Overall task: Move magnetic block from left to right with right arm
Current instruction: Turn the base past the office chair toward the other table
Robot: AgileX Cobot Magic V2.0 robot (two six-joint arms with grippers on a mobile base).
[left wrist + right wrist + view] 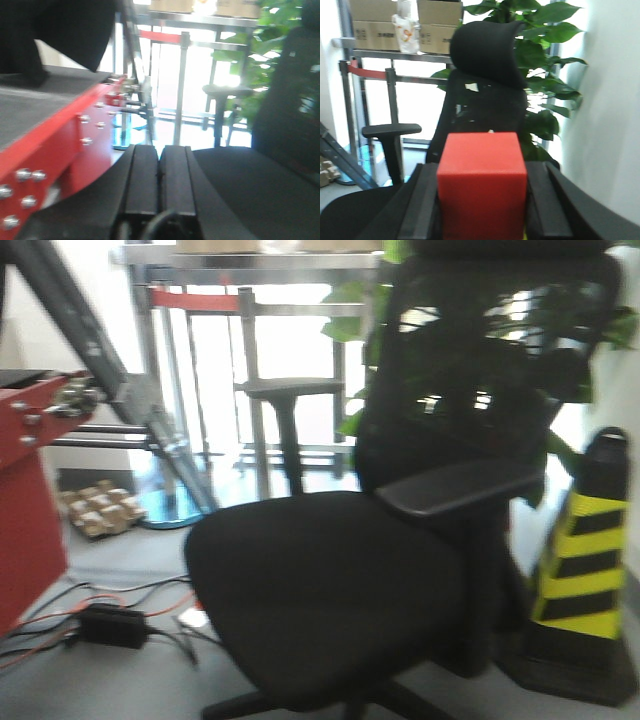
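Note:
The magnetic block [482, 185], a plain red cube, fills the lower middle of the right wrist view. My right gripper [482, 168] is shut on it, one black finger [422, 200] pressed against each side, and the block is held up in the air. In the left wrist view my left gripper [160, 149] is shut, its two black fingers [142, 175] touching with nothing between them. Neither gripper nor the block shows in the front-facing view.
A black office chair [330, 580] stands directly ahead. A yellow-and-black striped cone [585, 570] is at the right and a red metal frame with bolts [25, 510] at the left. Cables and a power brick [110, 625] lie on the floor. A leafy plant [545, 60] stands behind the chair.

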